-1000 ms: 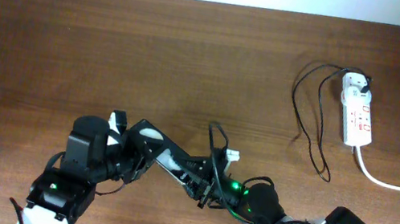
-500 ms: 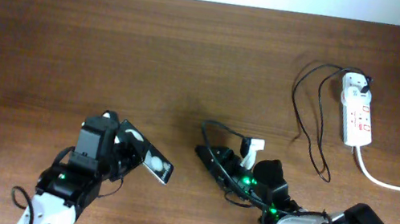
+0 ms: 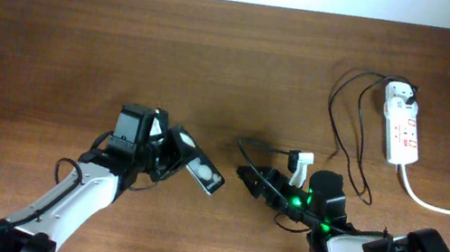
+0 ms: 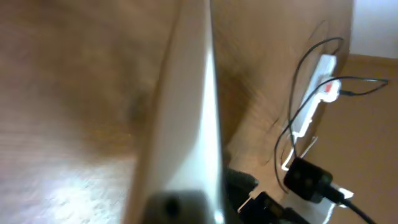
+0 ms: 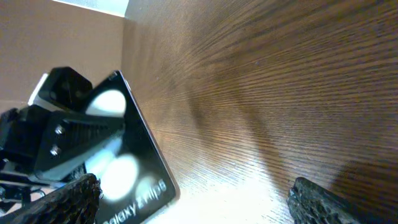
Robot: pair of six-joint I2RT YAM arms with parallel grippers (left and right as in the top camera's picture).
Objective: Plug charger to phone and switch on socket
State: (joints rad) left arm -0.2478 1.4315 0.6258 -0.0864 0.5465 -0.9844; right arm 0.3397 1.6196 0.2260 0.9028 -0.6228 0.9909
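Two arms reach over the near edge of the wooden table. Toward the far right corner lies the socket, its thick white cord running off the right edge. The phone is near the middle of the near edge, lifted and tilted, with the left gripper clamped on one end. The right gripper sits just beside it with its fingers spread and nothing between them. The charger loops toward the near edge from its adapter, which seems seated in the socket's far end. The phone is probably stiff, light and slippery on its glossy face, and the glass is likely fragile, so its silvery rim is the safer place to grip. The cable looks limp and will sag, so it is best pinched just behind the plug tip. I cannot find that tip or the phone's port. The left wrist view is a blur of rim, and the red switches are too small to read.
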